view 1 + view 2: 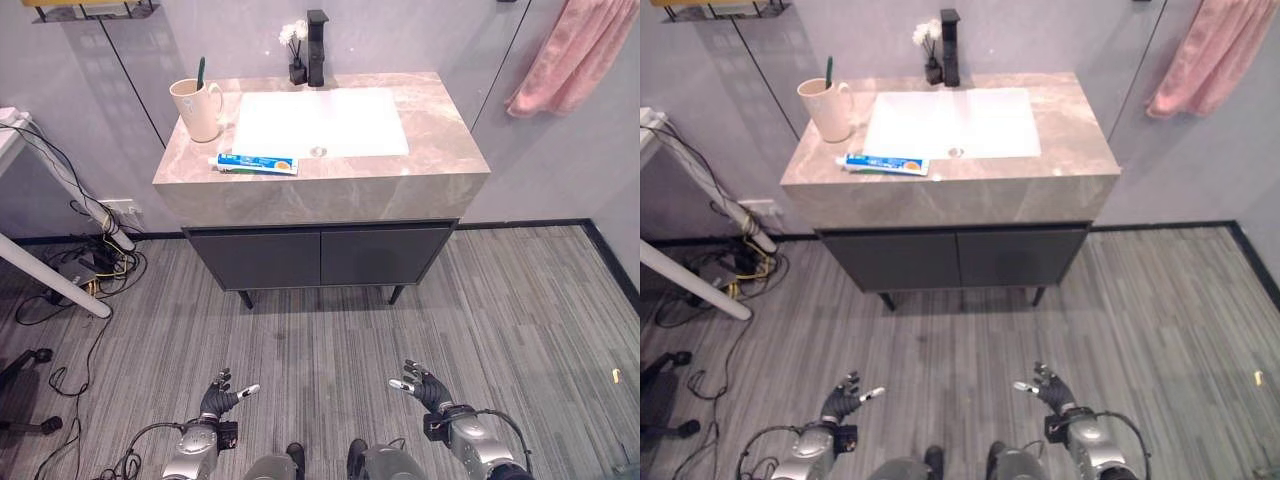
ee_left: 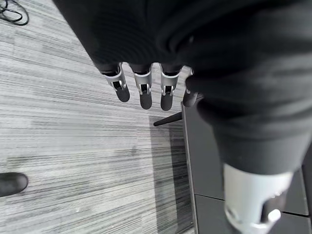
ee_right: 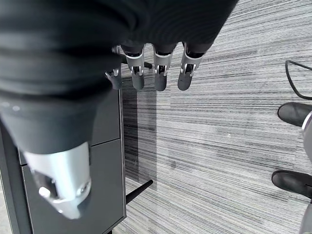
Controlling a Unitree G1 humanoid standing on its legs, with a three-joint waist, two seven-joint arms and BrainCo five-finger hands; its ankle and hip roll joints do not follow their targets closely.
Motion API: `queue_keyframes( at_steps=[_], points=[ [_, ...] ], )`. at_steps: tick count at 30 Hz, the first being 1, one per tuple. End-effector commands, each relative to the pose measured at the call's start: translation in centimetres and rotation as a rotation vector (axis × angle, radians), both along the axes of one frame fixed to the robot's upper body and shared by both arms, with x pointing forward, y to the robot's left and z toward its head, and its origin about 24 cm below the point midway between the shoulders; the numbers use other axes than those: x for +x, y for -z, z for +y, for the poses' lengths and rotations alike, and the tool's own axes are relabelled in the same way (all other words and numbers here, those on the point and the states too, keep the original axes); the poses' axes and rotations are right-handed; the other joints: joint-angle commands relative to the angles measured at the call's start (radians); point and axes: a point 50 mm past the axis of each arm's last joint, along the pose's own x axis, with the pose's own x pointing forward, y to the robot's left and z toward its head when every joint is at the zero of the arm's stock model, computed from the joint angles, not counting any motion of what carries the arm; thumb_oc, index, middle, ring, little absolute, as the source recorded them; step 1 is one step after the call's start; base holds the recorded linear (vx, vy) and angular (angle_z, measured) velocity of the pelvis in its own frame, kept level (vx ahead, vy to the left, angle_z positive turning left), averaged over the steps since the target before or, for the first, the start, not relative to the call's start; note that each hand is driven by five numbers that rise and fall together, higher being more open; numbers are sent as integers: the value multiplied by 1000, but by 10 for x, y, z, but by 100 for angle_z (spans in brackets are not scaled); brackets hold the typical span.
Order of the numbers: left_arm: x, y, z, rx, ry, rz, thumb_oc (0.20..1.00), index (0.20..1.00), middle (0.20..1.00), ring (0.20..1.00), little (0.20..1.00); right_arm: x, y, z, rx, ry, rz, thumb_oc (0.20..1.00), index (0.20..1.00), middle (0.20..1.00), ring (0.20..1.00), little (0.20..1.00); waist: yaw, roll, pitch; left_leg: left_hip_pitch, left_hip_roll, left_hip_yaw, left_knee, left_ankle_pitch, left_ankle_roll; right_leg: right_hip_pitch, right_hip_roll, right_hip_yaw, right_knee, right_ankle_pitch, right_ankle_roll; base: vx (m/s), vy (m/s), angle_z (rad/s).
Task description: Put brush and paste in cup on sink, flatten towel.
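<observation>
- While both hands are hanging low over the floor, the left hand and right hand are holding their fingers loose and straight, gripping nothing.
- The toothpaste tube is lying sideways along the sink counter's front left edge, nearer the left hand.
- The toothbrush is already standing in the cup.
- The pink towel is hanging bunched up on the far right.

No legible text anywhere. Toothpaste tube on the desk beside the basin carries blue-and-white printing with an orange spot, lettering too small to make out. Cup plain, no marking seen
</observation>
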Motion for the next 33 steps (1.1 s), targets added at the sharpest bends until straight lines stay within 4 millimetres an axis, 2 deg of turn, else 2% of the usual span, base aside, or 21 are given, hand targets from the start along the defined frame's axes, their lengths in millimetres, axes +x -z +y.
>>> queue_keyframes(
  at_steps=[1, 11, 12, 18, 19, 23, 28, 30, 33],
  points=[
    [9, -11, 10, 13, -30, -82, 1000, 1000, 1000, 1000, 1000, 3, -3, -12, -48, 24, -41, 1000, 1000, 1000, 1000, 1000, 6, -20, -14, 19, 19, 13, -62, 80, -24, 69, -57, 70, -85, 103, 134, 0, 0, 0],
    [8, -9, 7, -13, -34, -80, 1000, 1000, 1000, 1000, 1000, 3, -3, -5, -39, -40, -38, 1000, 1000, 1000, 1000, 1000, 6, -27, -18, 42, 28, 12, -106, 97, -24, 86, -48, 71, -115, 115, 135, 5, -9, 0],
    [9, -9, 2, -18, -7, -76, 1000, 1000, 1000, 1000, 1000, 2, -6, -7, -80, -70, -55, 1000, 1000, 1000, 1000, 1000, 2, -33, -24, 62, 39, 14, -145, 115, -28, 99, -37, 69, -146, 120, 132, 31, -77, 0],
    [8, -8, 1, -18, -1, -68, 1000, 1000, 1000, 1000, 1000, -1, -4, -10, -87, -55, -42, 1000, 1000, 1000, 1000, 1000, 0, -33, -23, 74, 45, 15, -163, 122, -31, 107, -32, 69, -159, 122, 130, 13, -41, 3],
    [5, -5, -1, -24, 5, -49, 1000, 1000, 1000, 1000, 1000, -8, 0, -16, -86, -22, -10, 1000, 1000, 1000, 1000, 1000, -1, -32, -24, 78, 53, 10, -179, 135, -40, 120, -25, 63, -193, 132, 124, 22, -105, 1],
    [1, -1, -3, -37, -3, -28, 1000, 1000, 1000, 1000, 1000, -10, 2, -21, -108, -24, 6, 1000, 1000, 1000, 1000, 1000, 2, -30, -33, 96, 62, 15, -232, 159, -47, 138, -15, 55, -242, 149, 127, 13, -54, 2],
    [-2, 2, -5, -40, -6, -15, 1000, 1000, 1000, 1000, 1000, -7, 2, -19, -133, -53, 12, 1000, 1000, 1000, 1000, 1000, 6, -27, -34, 123, 60, 17, -250, 159, -36, 118, -16, 84, -181, 147, 138, 17, 24, -5],
    [-3, 3, -9, -34, 26, -8, 1000, 1000, 1000, 1000, 1000, -12, 5, -21, -142, -47, 29, 1000, 1000, 1000, 1000, 1000, -3, -26, -39, 133, 50, 4, -266, 161, -28, 114, -21, 97, -159, 146, 142, 29, 60, -10],
    [-3, 4, -13, -30, 64, 0, 1000, 1000, 1000, 1000, 1000, -14, 6, -22, -129, -14, 33, 1000, 1000, 1000, 1000, 1000, -10, -26, -46, 138, 49, 9, -282, 166, -27, 112, -25, 117, -175, 156, 149, -2, 43, -8]
  ],
)
